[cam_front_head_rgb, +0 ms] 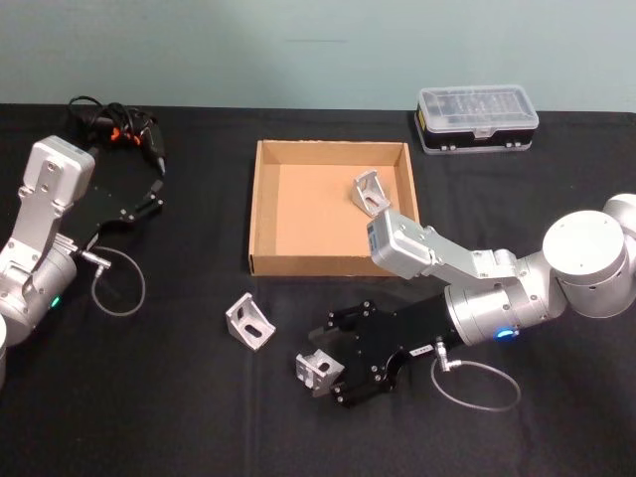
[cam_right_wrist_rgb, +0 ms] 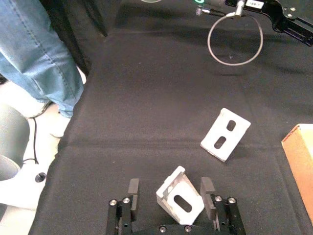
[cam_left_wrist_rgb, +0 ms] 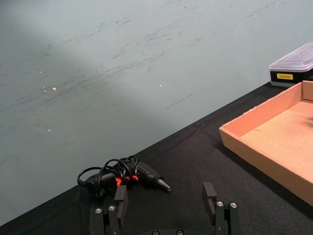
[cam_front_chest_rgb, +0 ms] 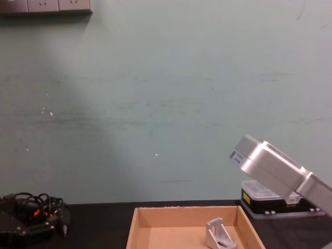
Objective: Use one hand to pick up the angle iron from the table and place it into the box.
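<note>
Now right black multi-fingered gripper [cam_right_wrist_rgb: 170, 185] straddles small silver angle iron [cam_right_wrist_rgb: 180, 198] on black bench [cam_right_wrist_rgb: 146, 98], jaws open. Best centre it, close on flat faces. Left gripper [cam_left_wrist_rgb: 165, 192] parked, open.

**A robotics lab bench, set up for handling trials**

A flat matte black table [cam_front_head_rgb: 179, 417] stands against a bare, scuffed pale green wall [cam_front_chest_rgb: 166, 104] with white wall sockets [cam_front_chest_rgb: 46, 5] high up. Boxy silver-grey robot arms [cam_front_head_rgb: 40, 219] reach over it from both sides. Workshop goods lie on it: a black corded hot glue gun, a small black case with a clear plastic lid [cam_front_head_rgb: 477, 117], silver slotted angle irons [cam_front_head_rgb: 250, 323] and a shallow tan cardboard box [cam_front_head_rgb: 260, 214]. A person's blue-jeaned leg [cam_right_wrist_rgb: 39, 58] stands on the pale floor beside the table.
</note>
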`<action>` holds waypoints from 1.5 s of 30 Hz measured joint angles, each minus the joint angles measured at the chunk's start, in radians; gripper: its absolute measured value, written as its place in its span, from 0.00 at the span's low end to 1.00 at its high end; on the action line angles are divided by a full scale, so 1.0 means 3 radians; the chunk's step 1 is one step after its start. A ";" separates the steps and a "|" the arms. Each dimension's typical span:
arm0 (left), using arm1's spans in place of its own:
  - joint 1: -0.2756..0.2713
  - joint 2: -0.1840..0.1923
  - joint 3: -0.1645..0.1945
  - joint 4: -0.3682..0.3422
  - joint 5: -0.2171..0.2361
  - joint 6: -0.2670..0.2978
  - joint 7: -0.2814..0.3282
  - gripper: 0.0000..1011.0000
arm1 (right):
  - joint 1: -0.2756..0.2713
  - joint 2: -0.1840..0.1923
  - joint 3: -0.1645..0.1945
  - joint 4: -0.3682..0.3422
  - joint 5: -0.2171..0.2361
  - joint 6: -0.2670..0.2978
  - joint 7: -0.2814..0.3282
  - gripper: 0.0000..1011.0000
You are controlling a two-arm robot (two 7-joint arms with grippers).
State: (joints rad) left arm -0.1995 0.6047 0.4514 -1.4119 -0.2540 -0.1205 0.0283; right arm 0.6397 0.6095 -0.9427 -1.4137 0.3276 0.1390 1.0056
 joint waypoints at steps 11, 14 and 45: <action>0.0000 0.0000 0.0000 0.0000 0.0000 0.0000 0.0000 0.99 | 0.0002 0.0010 0.0024 0.0015 0.0003 0.0005 -0.0036 0.50; 0.0000 0.0000 0.0000 0.0000 0.0000 0.0000 0.0000 0.99 | 0.0002 0.0008 0.0024 0.0020 0.0001 0.0007 -0.0036 0.39; 0.0000 0.0000 0.0000 0.0000 0.0000 0.0000 0.0000 0.99 | 0.0020 -0.0089 0.0069 0.0094 0.0063 -0.0007 -0.0044 0.07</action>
State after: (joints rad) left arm -0.1995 0.6047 0.4514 -1.4119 -0.2539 -0.1205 0.0283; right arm 0.6458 0.5827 -0.9220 -1.3856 0.3465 0.1369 0.9923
